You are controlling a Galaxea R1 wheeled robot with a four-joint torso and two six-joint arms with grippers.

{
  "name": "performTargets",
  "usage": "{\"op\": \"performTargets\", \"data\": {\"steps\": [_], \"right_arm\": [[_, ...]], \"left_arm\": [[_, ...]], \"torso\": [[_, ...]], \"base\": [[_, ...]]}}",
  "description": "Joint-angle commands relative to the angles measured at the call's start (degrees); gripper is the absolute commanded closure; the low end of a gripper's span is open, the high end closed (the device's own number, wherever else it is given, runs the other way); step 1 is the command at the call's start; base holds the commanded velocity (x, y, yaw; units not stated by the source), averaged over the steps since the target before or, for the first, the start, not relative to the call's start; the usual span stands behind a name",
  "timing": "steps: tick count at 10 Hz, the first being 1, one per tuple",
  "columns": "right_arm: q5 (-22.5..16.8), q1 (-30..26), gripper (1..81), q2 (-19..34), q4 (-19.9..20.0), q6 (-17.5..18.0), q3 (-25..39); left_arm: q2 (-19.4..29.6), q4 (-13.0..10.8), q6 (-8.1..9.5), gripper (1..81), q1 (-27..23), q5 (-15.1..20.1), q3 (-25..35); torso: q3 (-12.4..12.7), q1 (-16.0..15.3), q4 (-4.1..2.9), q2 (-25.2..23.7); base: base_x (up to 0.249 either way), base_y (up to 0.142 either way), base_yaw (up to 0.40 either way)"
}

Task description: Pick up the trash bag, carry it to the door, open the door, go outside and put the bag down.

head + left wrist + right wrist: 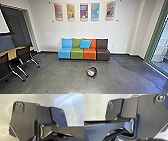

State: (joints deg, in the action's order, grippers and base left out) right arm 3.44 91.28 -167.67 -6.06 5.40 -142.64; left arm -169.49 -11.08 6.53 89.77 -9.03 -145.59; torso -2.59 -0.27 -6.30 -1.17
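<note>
Black chairs with pale metal legs (5, 60) stand near left, beside a tan-topped table (12, 53). The dark, rounded trash bag with a pale patch (91, 72) lies on the smooth grey floor (57, 78) — between camera and the blue, green, orange and brown sofa (65, 53) at the far wall. Either gripper's state — one cannot tell.

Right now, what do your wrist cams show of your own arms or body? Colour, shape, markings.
A dark, angular jointed bar with a silver-rimmed round joint, beside a wide dark plate with rounded corners and round, light-rimmed fittings. No cables or lettering that I can make out.
</note>
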Motion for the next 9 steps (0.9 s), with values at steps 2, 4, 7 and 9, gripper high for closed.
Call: {"op": "performTargets", "data": {"steps": [2, 4, 7, 9], "right_arm": [[-3.26, -2.02, 1.0, -0.15, -0.36, -0.65, 0.53], [-3.26, -2.11, 1.0, -0.15, -0.36, -0.65, 0.53], [-3.18, -2.11, 1.0, -0.15, -0.36, -0.65, 0.53], [-3.17, -2.02, 1.0, -0.15, -0.36, -0.65, 0.53]], "left_arm": [[0.11, -0.52, 0.23, 1.0, -2.18, 2.53, 0.48], [0.11, -0.52, 0.23, 1.0, -2.18, 2.53, 0.39], [0.2, -0.43, 0.23, 1.0, -2.18, 2.62, 0.39], [0.2, -0.34, 0.23, 1.0, -2.1, 2.62, 0.48]], "torso": [[0.0, 0.0, 0.0, 0.0], [0.0, 0.0, 0.0, 0.0], [0.0, 0.0, 0.0, 0.0], [0.0, 0.0, 0.0, 0.0]], "base": [[0.174, 0.0, 0.0], [0.167, 0.0, 0.0], [0.136, 0.0, 0.0], [0.123, 0.0, 0.0]]}}
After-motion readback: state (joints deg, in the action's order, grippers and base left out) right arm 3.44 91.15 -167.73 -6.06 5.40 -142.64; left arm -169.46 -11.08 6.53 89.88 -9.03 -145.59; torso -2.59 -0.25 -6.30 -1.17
